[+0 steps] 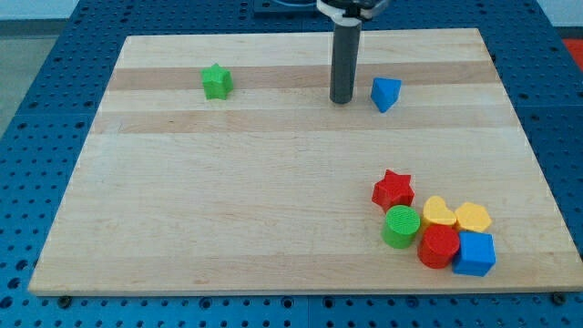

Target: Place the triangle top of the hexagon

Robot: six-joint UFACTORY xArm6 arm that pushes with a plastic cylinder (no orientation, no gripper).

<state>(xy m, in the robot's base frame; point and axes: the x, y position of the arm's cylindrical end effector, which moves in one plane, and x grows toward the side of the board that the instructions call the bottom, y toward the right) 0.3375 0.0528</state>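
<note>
A blue triangle block lies on the wooden board near the view's top, right of centre. My tip rests on the board just to the triangle's left, a small gap apart. A yellow hexagon block sits in a cluster at the view's bottom right, far below the triangle. The rod rises straight up out of the view's top edge.
The cluster at the bottom right also holds a red star, a green cylinder, a red cylinder, a yellow heart and a blue cube. A green star lies at the top left. The wooden board sits on a blue perforated table.
</note>
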